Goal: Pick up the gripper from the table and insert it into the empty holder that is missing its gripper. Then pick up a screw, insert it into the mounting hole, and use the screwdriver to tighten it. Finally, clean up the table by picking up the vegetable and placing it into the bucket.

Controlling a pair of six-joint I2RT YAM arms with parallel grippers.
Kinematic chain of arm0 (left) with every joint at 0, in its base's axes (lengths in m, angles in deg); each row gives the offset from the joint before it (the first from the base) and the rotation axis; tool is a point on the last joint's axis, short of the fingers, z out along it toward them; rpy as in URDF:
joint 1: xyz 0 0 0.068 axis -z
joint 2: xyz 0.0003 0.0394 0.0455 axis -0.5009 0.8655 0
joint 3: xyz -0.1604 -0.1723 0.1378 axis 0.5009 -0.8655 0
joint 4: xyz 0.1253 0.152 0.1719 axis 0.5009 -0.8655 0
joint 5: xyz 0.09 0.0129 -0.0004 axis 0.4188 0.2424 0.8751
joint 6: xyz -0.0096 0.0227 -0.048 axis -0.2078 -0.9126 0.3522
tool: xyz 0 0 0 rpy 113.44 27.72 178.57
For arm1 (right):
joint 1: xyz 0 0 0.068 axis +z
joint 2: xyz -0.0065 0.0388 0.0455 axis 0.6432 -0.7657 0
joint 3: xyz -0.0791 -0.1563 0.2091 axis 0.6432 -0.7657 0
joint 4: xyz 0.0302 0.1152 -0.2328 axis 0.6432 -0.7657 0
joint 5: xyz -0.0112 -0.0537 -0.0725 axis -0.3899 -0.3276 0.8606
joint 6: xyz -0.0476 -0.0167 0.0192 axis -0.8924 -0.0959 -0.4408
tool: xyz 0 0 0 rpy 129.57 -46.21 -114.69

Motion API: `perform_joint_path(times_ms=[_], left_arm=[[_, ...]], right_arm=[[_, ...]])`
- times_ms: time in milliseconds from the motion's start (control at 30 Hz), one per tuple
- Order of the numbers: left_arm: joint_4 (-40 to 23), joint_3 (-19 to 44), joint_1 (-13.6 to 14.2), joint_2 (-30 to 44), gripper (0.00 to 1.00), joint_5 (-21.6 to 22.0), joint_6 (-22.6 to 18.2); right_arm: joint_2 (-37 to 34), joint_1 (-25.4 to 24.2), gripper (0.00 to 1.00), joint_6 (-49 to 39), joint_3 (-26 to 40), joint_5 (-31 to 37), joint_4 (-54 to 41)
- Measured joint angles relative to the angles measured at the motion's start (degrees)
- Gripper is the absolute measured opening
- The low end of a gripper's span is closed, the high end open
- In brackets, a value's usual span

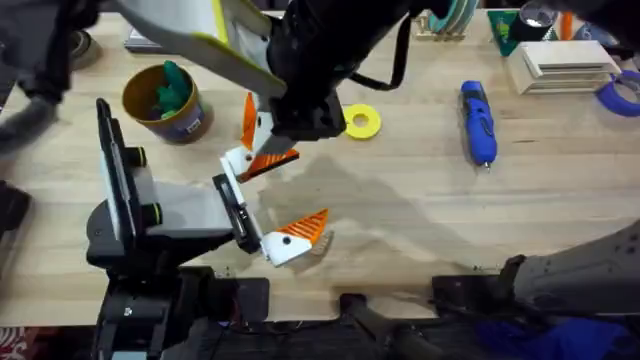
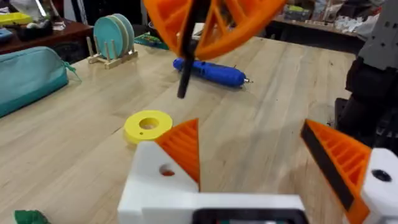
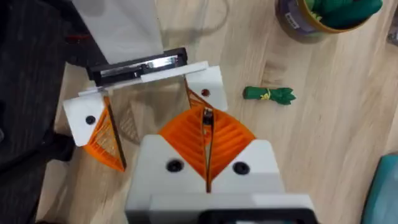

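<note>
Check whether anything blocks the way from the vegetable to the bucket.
Nothing visible does: in the right wrist view, bare table lies between the vegetable and the bucket, whose top is open.

The screwdriver (image 1: 478, 123) is showing blue, the bucket (image 1: 160, 103) yellow-gold with a dark label, the vegetable (image 3: 268, 94) green, the ring (image 1: 362, 122) yellow, the gripper fingers (image 3: 205, 144) ribbed orange on white.

The overhead camera looks down and forward over the pale wooden tabletop (image 1: 420, 200). The left wrist camera sits low, facing far across it; the right wrist camera looks steeply down, close. All share the white-and-orange left tool (image 1: 268, 205) (image 2: 249, 168) (image 3: 149, 102).
</note>
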Motion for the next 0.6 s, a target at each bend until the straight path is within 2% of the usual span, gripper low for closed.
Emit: perform_joint_path(times_ms=[600], left_arm=[[0.0, 0.0, 0.0, 0.0, 0.985, 0.0, 0.0]], right_arm=[[0.0, 1.4, 0.006, 0.0, 0.0, 0.0, 1.3]])
